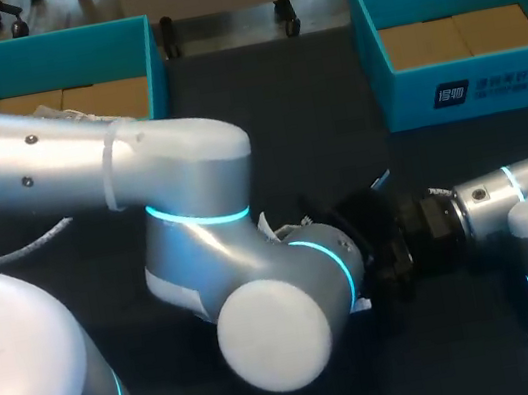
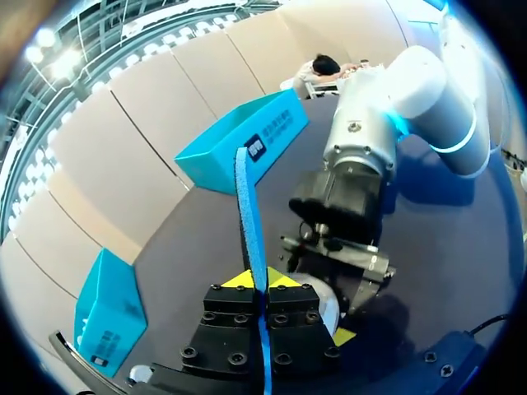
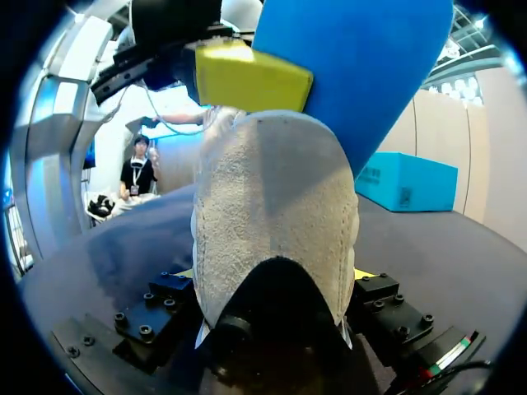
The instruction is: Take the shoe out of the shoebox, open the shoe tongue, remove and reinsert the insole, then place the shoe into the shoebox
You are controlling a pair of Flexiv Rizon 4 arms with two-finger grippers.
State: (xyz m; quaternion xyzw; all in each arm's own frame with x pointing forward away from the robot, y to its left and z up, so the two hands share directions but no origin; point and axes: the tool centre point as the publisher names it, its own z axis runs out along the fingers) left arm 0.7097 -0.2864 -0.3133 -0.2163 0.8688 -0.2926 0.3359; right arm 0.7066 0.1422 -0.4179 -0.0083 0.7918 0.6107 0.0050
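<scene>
Shoe [image 3: 272, 206] gripped by right hand [image 3: 275, 274]; left wrist view shows left hand [image 2: 260, 281] pinching insole [image 2: 247, 206].

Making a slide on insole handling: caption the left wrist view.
Left gripper shut on the blue insole, seen edge-on, with the right gripper ahead holding the shoe.

My head camera sits above and behind me, looking down on the dark table [image 1: 317, 148]; my left arm [image 1: 85, 156] bulks close beneath it. My left wrist camera looks out along my left gripper [image 2: 262, 281] and the blue insole [image 2: 247, 206] pinched in it, facing my right arm [image 2: 412, 90]; my right wrist camera faces back, pressed close against the shoe [image 3: 272, 214] held in my right gripper [image 3: 273, 272]; both wrist views share that insole and a teal shoebox [image 2: 247, 140].
</scene>
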